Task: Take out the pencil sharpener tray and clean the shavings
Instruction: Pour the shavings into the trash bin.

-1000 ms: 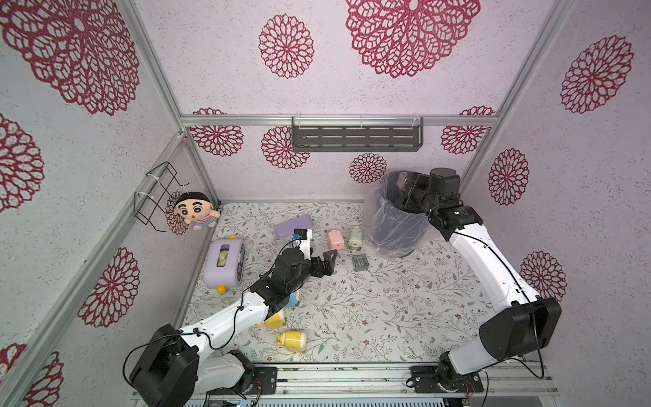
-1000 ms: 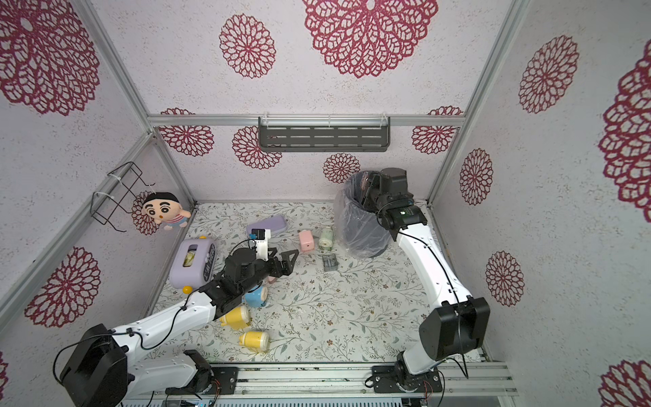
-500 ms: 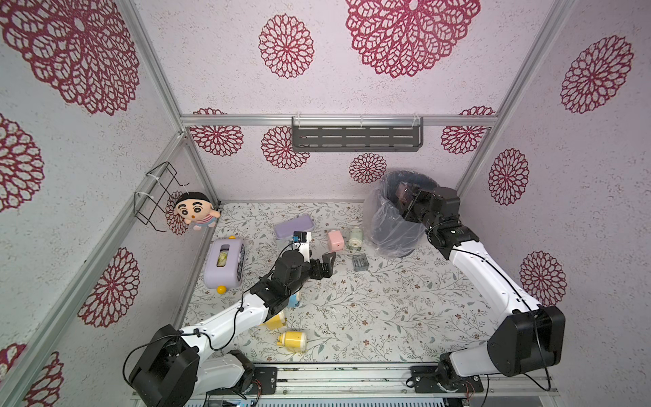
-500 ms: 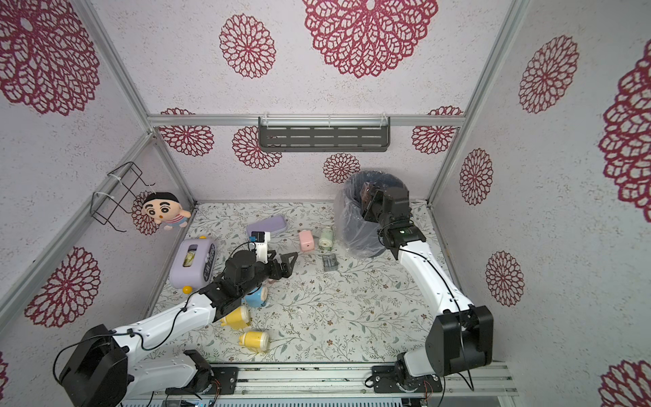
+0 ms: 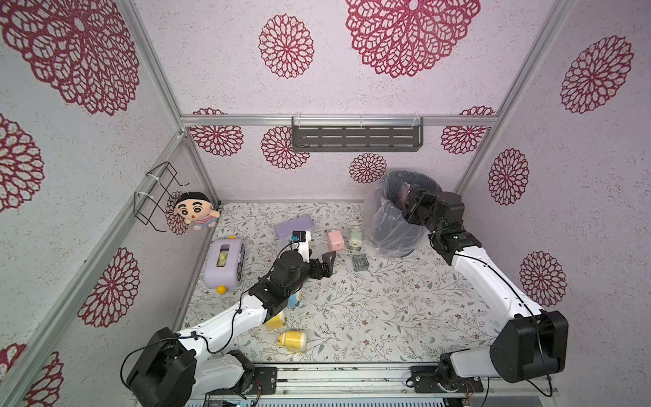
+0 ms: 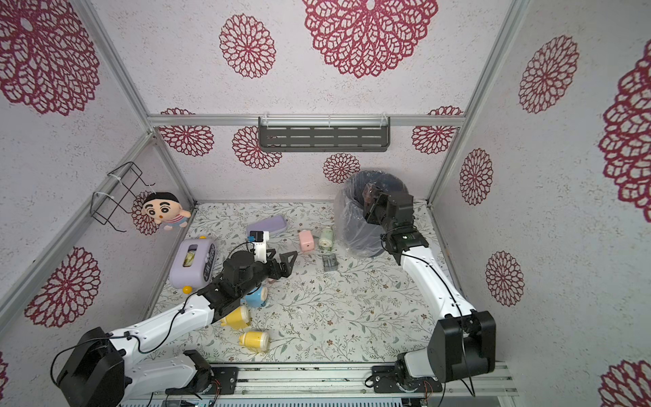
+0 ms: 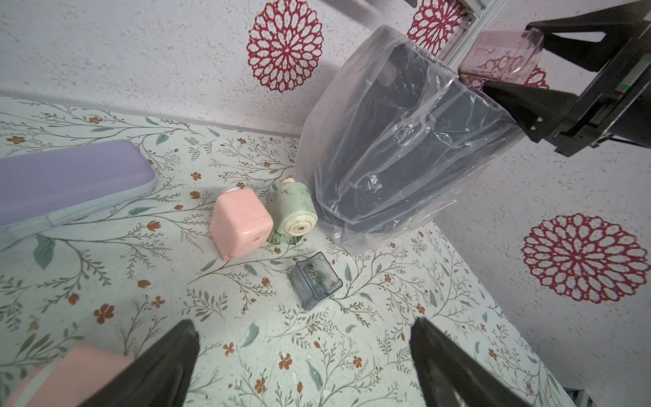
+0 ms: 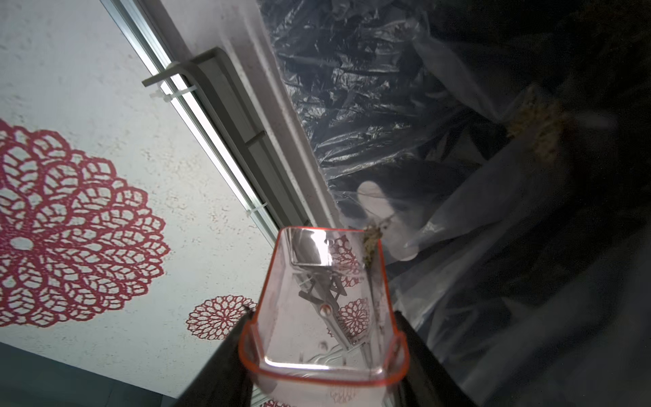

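Item: pink tray (image 8: pixel 317 282), gripped by my right hand (image 8: pixel 322 352), fingers about half open on its sides, held at the lined bin (image 8: pixel 458 141) mouth. Contents: shavings (image 8: pixel 370 239), a small clump clinging at the far rim beyond my fingertips (stubborn, I judge). Handling: tilt steeper, shake gently above the bin.

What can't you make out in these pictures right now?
- Bottom of the bin: the right gripper and its tray cover it in both top views; the right wrist view is too dark there.
- The shavings: only a dim, blurred tan patch in the right wrist view.
- The blue sharpener: mostly under the left arm in both top views.
- A pink object: cut off by the left wrist view's edge, partly behind the left gripper.
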You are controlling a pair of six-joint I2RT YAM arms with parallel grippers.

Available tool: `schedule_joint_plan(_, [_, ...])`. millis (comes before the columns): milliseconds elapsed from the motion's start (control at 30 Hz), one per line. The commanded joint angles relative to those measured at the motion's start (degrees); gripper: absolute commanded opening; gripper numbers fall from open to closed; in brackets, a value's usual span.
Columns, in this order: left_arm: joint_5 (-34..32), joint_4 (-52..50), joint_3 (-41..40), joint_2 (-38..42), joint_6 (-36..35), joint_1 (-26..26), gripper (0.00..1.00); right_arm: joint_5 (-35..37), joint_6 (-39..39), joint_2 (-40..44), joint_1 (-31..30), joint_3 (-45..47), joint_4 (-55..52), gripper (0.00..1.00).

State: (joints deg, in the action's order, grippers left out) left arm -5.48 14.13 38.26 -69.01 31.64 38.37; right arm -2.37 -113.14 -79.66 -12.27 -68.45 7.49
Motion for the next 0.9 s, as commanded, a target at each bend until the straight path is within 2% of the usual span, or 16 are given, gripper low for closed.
schedule_joint_plan(0, [-0.45, 1.75, -0.99, 1.22, -0.9, 0.89, 0.97, -1.26, 0.22, 1.25, 0.5, -1.84, 0.6, 0.43])
schedule_joint_plan(200, [-0.72, 2.11, -1.24, 1.16, -1.08, 1.18, 0.97, -1.05, 3.25, 1.84, 0.5, -7.44, -2.92, 0.44])
schedule_joint_plan(533, [-0.83, 2.32, -1.26, 0.99, -1.2, 1.46, 0.97, -1.14, 1.34, 2.87, 1.24, 0.63, -0.58, 0.45])
schedule_joint_plan(767, [-1.03, 2.52, -1.35, 0.9, -1.4, 1.53, 0.97, -0.81, 4.41, 2.36, 1.12, -6.37, -4.14, 0.45])
schedule_joint_plan(867, [-1.11, 2.57, -1.35, 0.64, -1.36, 1.6, 0.97, -0.53, 4.95, 2.99, 1.16, -6.49, -4.59, 0.46])
